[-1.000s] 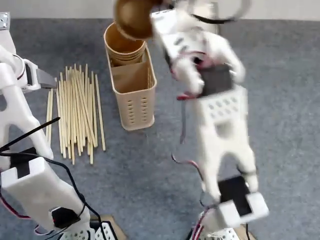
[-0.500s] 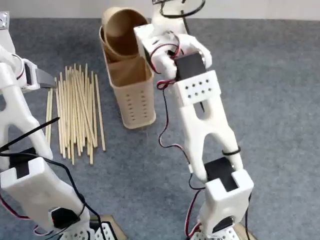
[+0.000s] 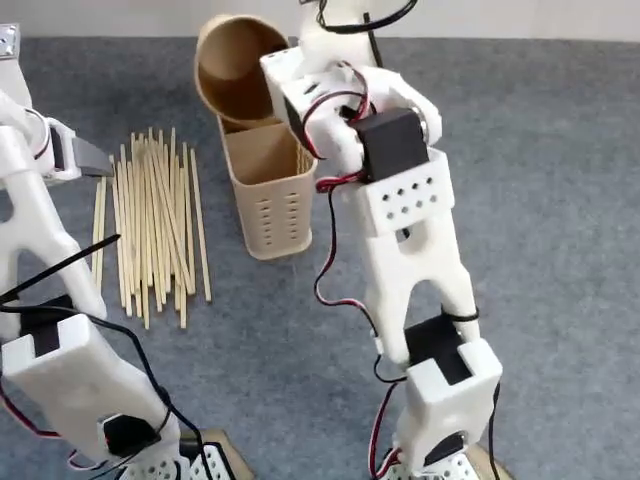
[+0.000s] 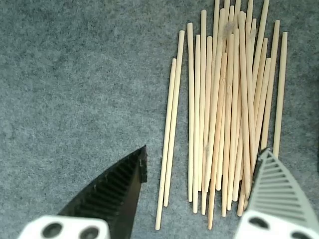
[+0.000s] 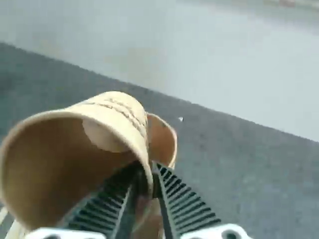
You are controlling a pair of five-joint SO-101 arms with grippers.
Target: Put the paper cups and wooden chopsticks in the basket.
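Note:
A brown paper cup (image 3: pixel 233 68) hangs tilted over the far end of the beige basket (image 3: pixel 268 205), its mouth turned up toward the high camera. My right gripper (image 5: pixel 144 185) is shut on the cup's rim (image 5: pixel 142 149); the cup (image 5: pixel 70 169) fills the near side of that wrist view. Another cup (image 5: pixel 162 139) shows just behind it. A bundle of wooden chopsticks (image 3: pixel 155 225) lies on the grey mat left of the basket. My left gripper (image 4: pixel 199 164) hovers open above the chopsticks (image 4: pixel 224 109), dark finger on one side and pale finger on the other.
The grey mat (image 3: pixel 540 160) has free room to the right of the right arm. The basket's near compartment (image 3: pixel 262 155) holds nothing visible. A pale wall (image 5: pixel 209 55) rises beyond the mat's far edge.
The right arm swung in over the basket, then drew the cup slightly left and down, tipping its mouth more toward the camera. The left arm kept still.

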